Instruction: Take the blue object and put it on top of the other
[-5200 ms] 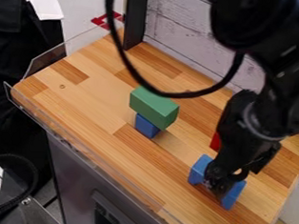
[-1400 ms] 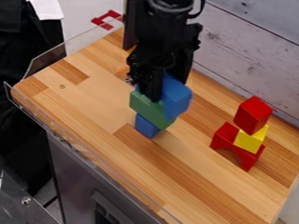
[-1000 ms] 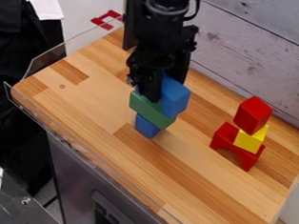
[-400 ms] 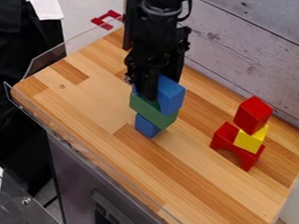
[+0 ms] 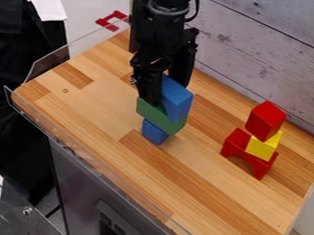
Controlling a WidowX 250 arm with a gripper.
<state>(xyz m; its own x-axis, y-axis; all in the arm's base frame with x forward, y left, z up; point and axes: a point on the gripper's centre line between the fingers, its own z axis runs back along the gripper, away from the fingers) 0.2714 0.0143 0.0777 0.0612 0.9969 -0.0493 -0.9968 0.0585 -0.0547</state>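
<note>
The gripper hangs over the upper middle of the table, its fingers parted around the blue object, one on the near left side and the other behind it. The blue object rests on the green block, partly covered by the near finger. Beneath the green block, a smaller blue block stands on the wooden table. The green block sits slantwise over it. The left part of the blue object is hidden behind the gripper.
To the right stands a stack: a red arch at the bottom, a yellow block on it and a red block on top. A whitish plank wall runs behind the table; clear plastic edging lines its left side.
The gripper carried the blue object from the right front onto the green block. Lately the blue object shifted slightly left, and the near finger has moved left, opening the gripper.
</note>
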